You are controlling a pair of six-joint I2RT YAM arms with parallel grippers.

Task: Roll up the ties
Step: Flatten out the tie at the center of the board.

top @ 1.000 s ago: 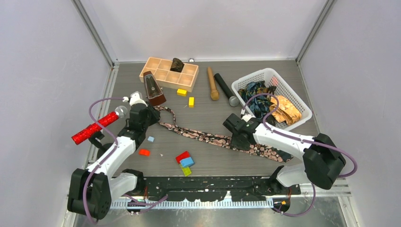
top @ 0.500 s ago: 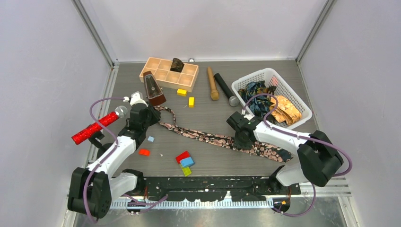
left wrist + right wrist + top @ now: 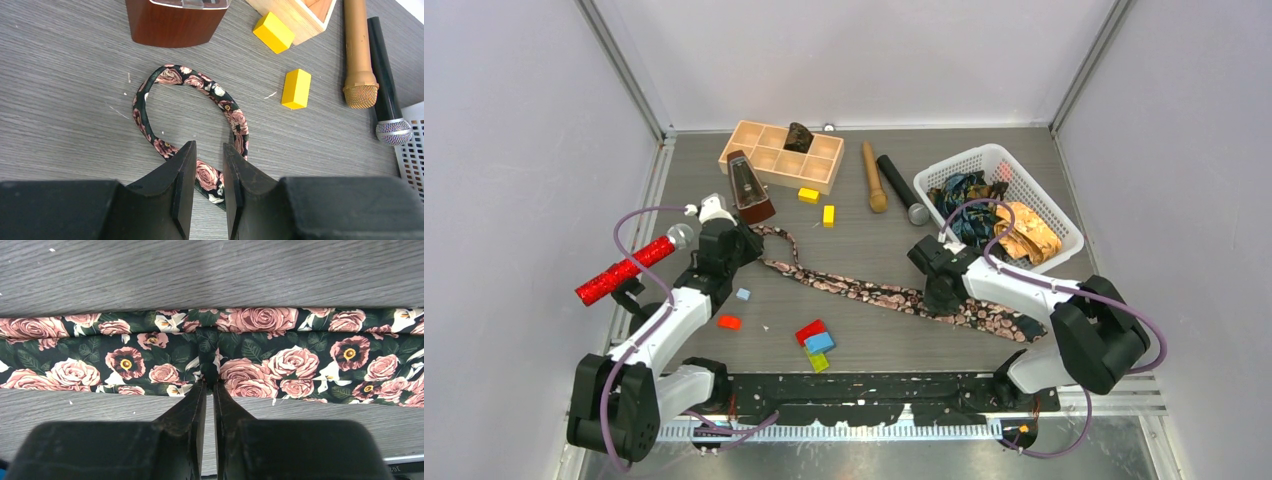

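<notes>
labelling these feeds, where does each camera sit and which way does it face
top: fixed above and behind the robot, looking down on the table; both arms show whole.
left wrist: rides the left gripper, looking down and forward at the tie's looped thin end; its two parted fingers show.
right wrist: rides the right gripper, looking straight down at the tie's wide part; its fingers show, pinched on it.
shared: all three see the tie; top and left wrist both see the yellow blocks.

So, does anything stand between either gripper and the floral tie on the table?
Nothing visible does. The right gripper is pinching a fold of the floral tie directly, and the left gripper sits with open jaws right over its narrow end, unobstructed.
</notes>
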